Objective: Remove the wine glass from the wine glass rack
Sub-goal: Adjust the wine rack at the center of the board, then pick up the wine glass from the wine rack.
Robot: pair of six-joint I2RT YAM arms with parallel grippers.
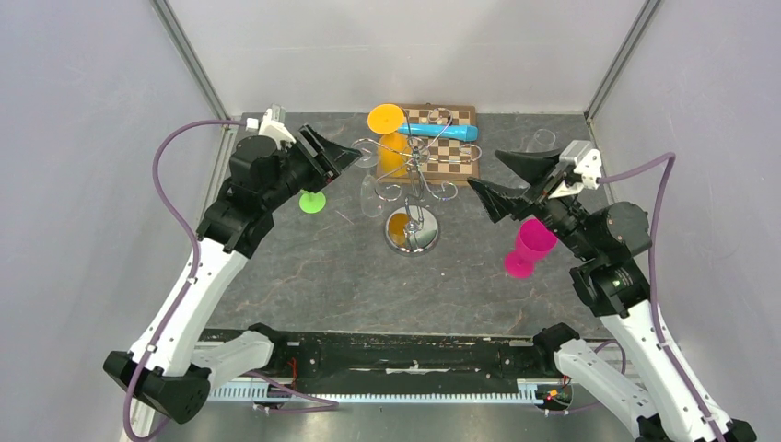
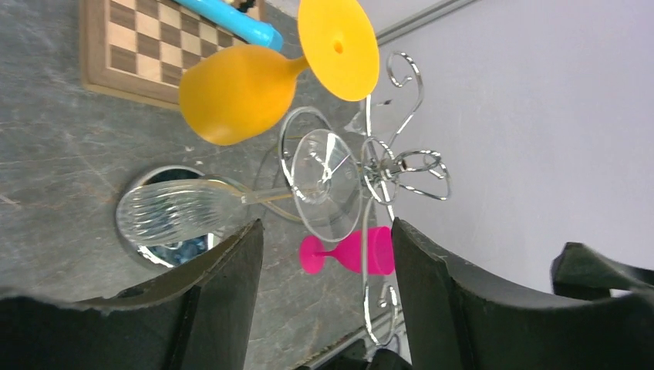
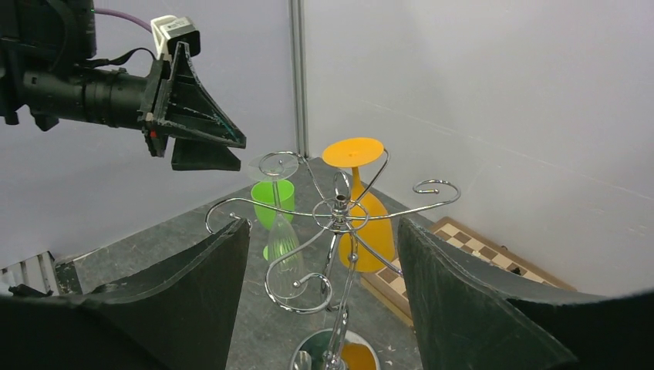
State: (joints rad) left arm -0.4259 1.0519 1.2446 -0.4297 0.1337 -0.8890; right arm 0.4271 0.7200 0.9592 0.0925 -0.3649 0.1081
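The chrome wine glass rack [image 1: 416, 180] stands mid-table on its round mirror base [image 1: 412, 232]. Two glasses hang upside down from its curled arms. One is a clear ribbed wine glass [image 1: 371, 191], the other an orange one [image 1: 391, 140]. My left gripper [image 1: 345, 158] is open just left of the rack's top. In the left wrist view the clear glass's foot [image 2: 328, 185] sits just ahead of the open left gripper [image 2: 328, 227], untouched. My right gripper [image 1: 485, 170] is open to the right of the rack. It faces the pole [image 3: 339, 231] and holds nothing.
A green glass [image 1: 313, 201] stands on the table under my left arm. A pink glass [image 1: 530, 247] stands beside my right arm. Behind the rack lies a chessboard [image 1: 453, 145] with a blue tube [image 1: 442, 131] on it. Grey walls close in three sides.
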